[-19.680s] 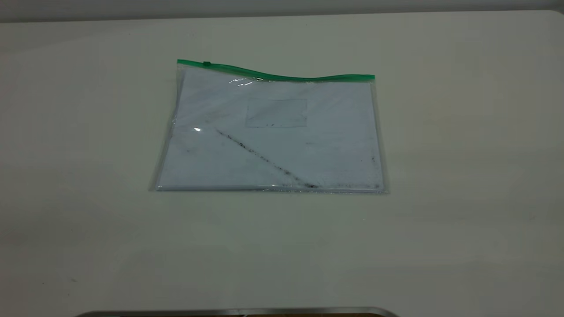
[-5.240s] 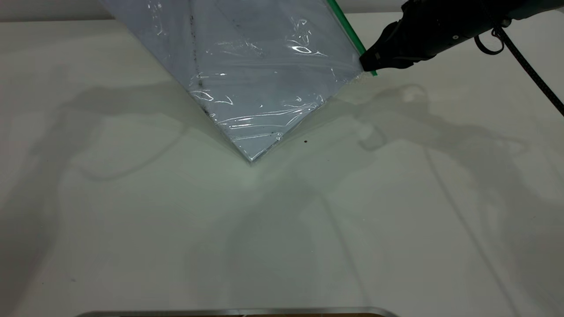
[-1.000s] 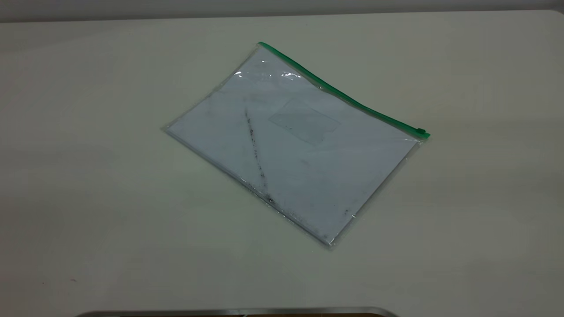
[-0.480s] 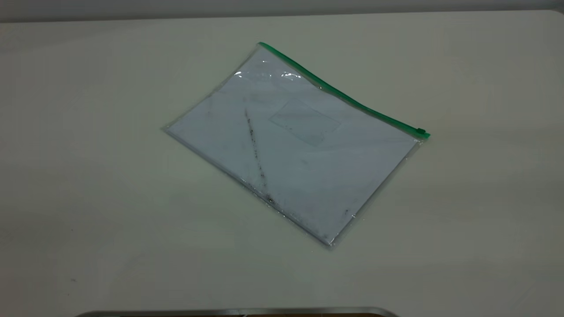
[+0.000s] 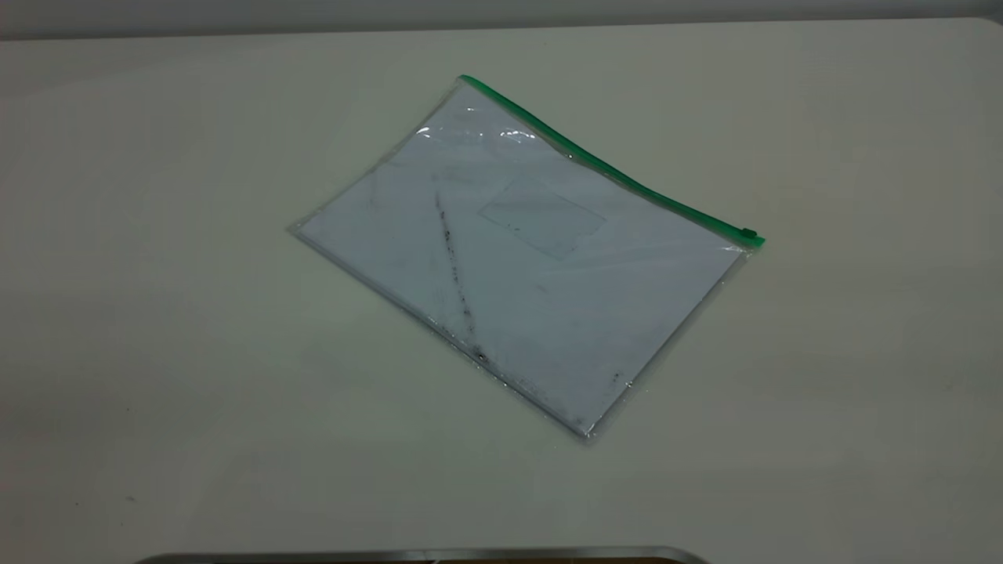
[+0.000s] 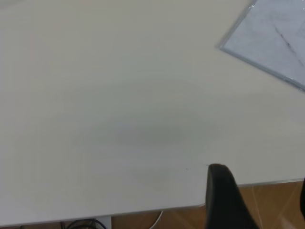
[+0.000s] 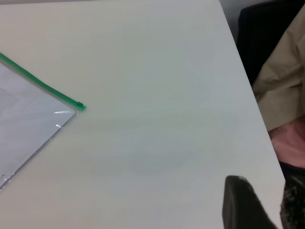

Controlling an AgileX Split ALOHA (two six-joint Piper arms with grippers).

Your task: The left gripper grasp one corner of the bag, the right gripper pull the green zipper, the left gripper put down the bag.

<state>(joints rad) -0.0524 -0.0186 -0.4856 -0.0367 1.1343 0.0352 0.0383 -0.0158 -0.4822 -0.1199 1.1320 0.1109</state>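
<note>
1. Now the bag (image 5: 533, 258) is lying flat on the pale table (image 5: 157, 352), turned at an angle so that one corner is pointing toward the near edge in the exterior view and the opposite corner toward the far side.
2. White paper is showing through the clear plastic, with a dark smudge line (image 5: 454, 266) running across it and a small rectangular label pocket (image 5: 542, 218) sitting just beside that line.
3. Along the far right edge of the bag the green zipper (image 5: 603, 164) is running from the far corner down to the right corner, and its slider tab (image 5: 749, 233) is sitting at that right end.
4. Neither arm is appearing in the exterior view; nothing is touching the bag.
5. Off to the side, the left gripper (image 6: 259, 200) is hanging above the table's near edge, well apart from the bag (image 6: 271, 38), whose corner is showing far off in the left wrist view. One dark finger (image 6: 224, 195) is standing clear of a second sliver at the frame edge, so the jaws are gaping and holding nothing.
6. Likewise the right gripper (image 7: 267, 200) is hanging over bare table near its edge, well apart from the zipper's end (image 7: 76, 104). Its two fingers (image 7: 240, 202) are standing apart with table showing between them, gripping nothing.
</note>
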